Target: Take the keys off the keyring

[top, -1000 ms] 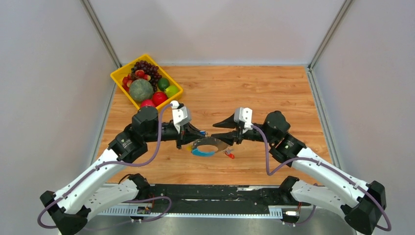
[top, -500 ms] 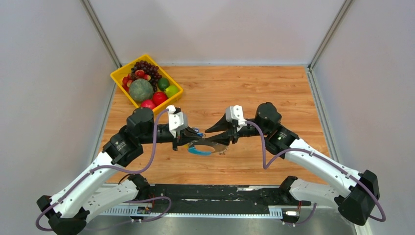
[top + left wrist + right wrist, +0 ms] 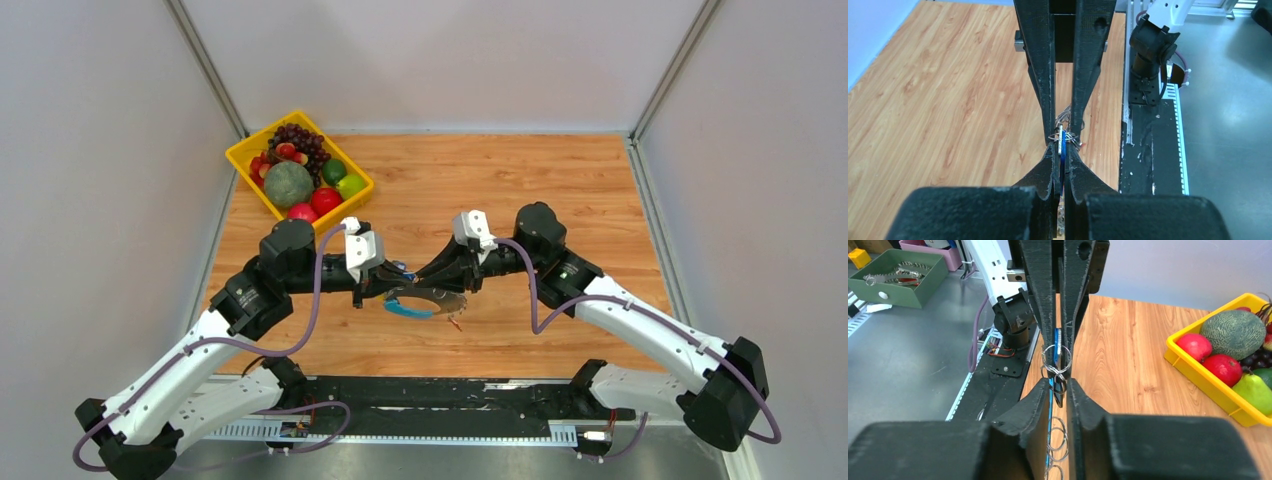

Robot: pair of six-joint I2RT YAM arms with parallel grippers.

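The keyring (image 3: 408,311), a light-blue band and silvery chain, hangs over the table between my two grippers. My left gripper (image 3: 392,278) is shut on a blue-headed key (image 3: 1062,150), and small wire rings (image 3: 1064,134) bunch at its tips. My right gripper (image 3: 433,277) faces it almost tip to tip. In the right wrist view the right gripper (image 3: 1058,384) has its jaws a narrow gap apart, around a black-headed key (image 3: 1059,396) and the chain rings (image 3: 1057,432), with the band against its left finger. A red-headed key (image 3: 457,322) dangles below.
A yellow tray (image 3: 246,160) of fruit stands at the back left of the wooden table. The black mounting rail (image 3: 450,395) runs along the near edge. A green box (image 3: 893,295) sits off the table beyond the rail. Grey walls close in both sides.
My right gripper has moved left towards the left gripper and its jaws have narrowed around the ring. The red-headed key has swung left. The left gripper has shifted slightly left, still shut.
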